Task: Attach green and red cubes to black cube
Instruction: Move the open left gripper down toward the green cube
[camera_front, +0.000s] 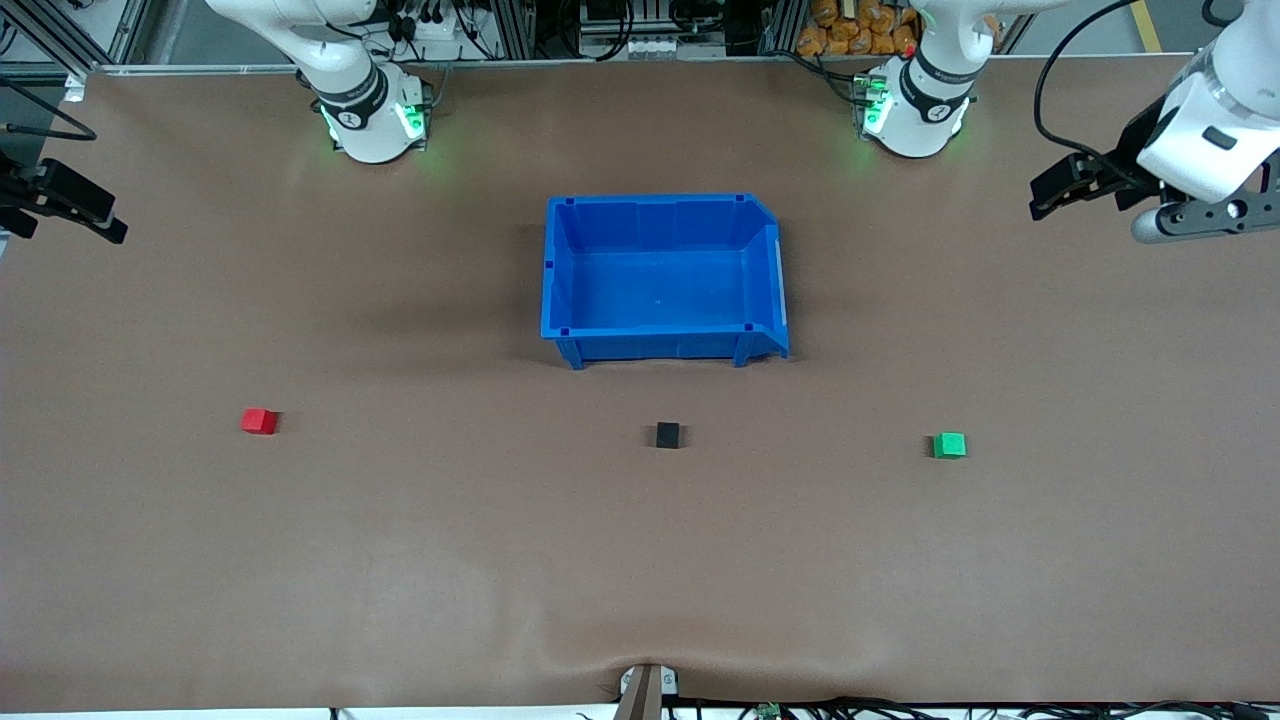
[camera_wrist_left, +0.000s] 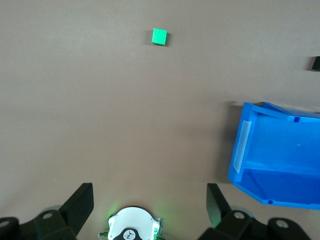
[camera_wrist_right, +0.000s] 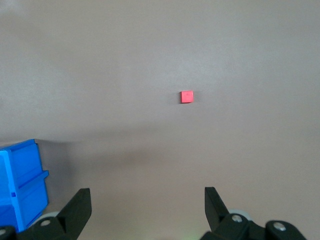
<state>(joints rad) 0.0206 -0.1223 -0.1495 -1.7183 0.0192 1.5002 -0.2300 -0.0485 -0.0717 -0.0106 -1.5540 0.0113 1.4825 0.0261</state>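
Both grippers hang in the air with their fingers spread wide and nothing between them. From the blue bin (camera_front: 665, 275) at the table's centre, the left gripper (camera_front: 1050, 195) is out at about 2 o'clock, over bare table at the left arm's end; its wrist view shows the two fingers (camera_wrist_left: 80, 202) well apart. The right gripper (camera_front: 75, 210) is at about 10 o'clock, over the right arm's end, fingers (camera_wrist_right: 77, 207) likewise apart.

Inside the bin only its bare blue floor shows. All three cubes sit on the brown table (camera_front: 640, 560), nearer the front camera than the bin and well apart from one another: the black cube (camera_front: 667, 435) at 6 o'clock, the red cube (camera_front: 258, 421) at about 8 o'clock, the green cube (camera_front: 949, 445) at about 4 o'clock.
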